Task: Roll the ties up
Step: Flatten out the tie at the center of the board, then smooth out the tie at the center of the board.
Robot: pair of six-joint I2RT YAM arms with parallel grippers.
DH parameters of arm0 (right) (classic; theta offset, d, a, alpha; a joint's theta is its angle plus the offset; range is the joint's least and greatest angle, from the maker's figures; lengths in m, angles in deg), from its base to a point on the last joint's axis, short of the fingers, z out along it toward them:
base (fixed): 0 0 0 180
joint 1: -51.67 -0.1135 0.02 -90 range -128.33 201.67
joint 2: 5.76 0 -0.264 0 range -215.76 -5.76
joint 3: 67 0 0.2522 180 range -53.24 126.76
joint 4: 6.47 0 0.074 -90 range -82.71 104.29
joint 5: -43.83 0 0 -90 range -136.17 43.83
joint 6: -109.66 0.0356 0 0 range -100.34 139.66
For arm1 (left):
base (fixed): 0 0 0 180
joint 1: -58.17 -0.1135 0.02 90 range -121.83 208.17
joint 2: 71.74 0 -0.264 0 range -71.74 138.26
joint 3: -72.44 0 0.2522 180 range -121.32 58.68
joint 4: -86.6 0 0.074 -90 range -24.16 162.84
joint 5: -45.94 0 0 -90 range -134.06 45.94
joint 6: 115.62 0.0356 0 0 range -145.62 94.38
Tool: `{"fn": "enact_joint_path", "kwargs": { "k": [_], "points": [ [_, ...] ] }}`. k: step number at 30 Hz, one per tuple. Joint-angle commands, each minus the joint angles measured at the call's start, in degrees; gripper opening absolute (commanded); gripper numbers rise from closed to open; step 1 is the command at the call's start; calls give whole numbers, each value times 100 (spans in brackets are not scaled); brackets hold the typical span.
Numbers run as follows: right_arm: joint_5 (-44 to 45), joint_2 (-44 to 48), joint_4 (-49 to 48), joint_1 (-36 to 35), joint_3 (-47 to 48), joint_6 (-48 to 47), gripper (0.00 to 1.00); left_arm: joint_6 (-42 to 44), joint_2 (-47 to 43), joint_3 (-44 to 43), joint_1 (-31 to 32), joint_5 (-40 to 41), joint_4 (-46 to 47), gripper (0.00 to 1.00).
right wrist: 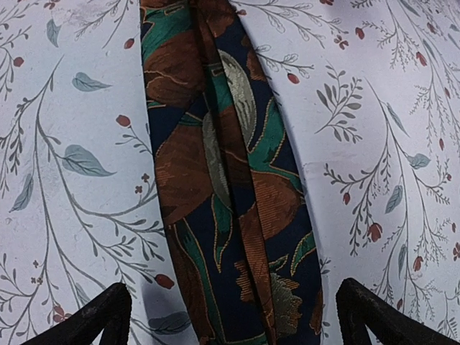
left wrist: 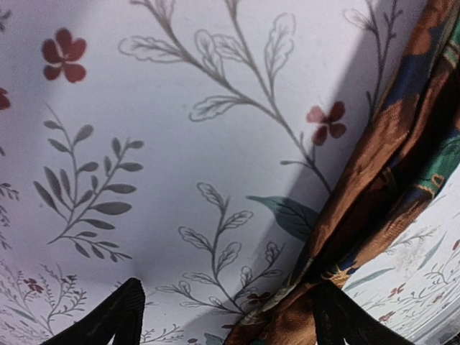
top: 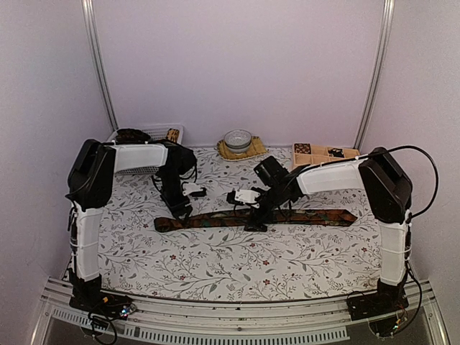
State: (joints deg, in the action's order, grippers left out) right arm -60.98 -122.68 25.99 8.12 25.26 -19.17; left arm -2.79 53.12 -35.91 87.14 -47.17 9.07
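1. White walls (top: 237,65) close off the back and sides, with a metal post (top: 99,65) at each back corner. The tabletop (top: 215,267) is covered by a pale cloth printed with grey sprigs and small red flowers.
2. Along the back edge stand a white basket (top: 154,132) on the left, a bowl (top: 238,139) on a yellow mat (top: 251,152) in the middle, and a wooden box (top: 325,152) with compartments on the right. Dark bundles sit in the basket and in some compartments. They are too small to tell whether they are rolled ties.
3. One tie (top: 251,218), dark with brown and green patterning, lies stretched flat from left to right across the middle of the tabletop. Its seam side faces up, and no turn of a roll shows at either end.
4. The left hand (left wrist: 230,320) is low over the tie's left end with its fingers apart. The fabric passes just beside the right finger, and nothing is gripped.
5. The right hand (right wrist: 237,316) hangs over the tie's middle, spread wide. The fabric lies between the fingers, clear of both.
6. Judged from this, the tie is laid out straight but not yet rolled, so the whole rolling is left to do.
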Motion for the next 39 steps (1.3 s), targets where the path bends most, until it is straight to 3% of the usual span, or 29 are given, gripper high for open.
{"fn": "enact_joint_path", "kwargs": {
  "k": [1,6,13,21,28,30,35,39],
  "points": [
    [-211,-660,600,11,501,-564,100,42,-260,-68,1,310,441,85],
    [-342,-969,907,22,794,-585,97,508,-1122,585,61,-238,1488,94],
    [-527,-1297,1315,52,1221,-601,89,999,-1842,1278,65,-1080,2272,96],
    [-838,-1577,1908,118,1666,-435,64,303,-2065,1249,118,-904,2106,96],
    [-1099,-1696,2300,121,1893,-307,32,109,-2779,1873,660,-783,2246,96],
    [-1155,-1702,2395,127,1944,-256,32,205,-2909,2096,828,-715,2306,96],
    [-1102,-1579,2409,136,1976,-27,53,189,-2819,2287,1000,-655,2261,96],
    [-1036,-1271,2210,259,1909,313,62,-154,-2730,2387,1016,-484,2515,96]
  ]
}}
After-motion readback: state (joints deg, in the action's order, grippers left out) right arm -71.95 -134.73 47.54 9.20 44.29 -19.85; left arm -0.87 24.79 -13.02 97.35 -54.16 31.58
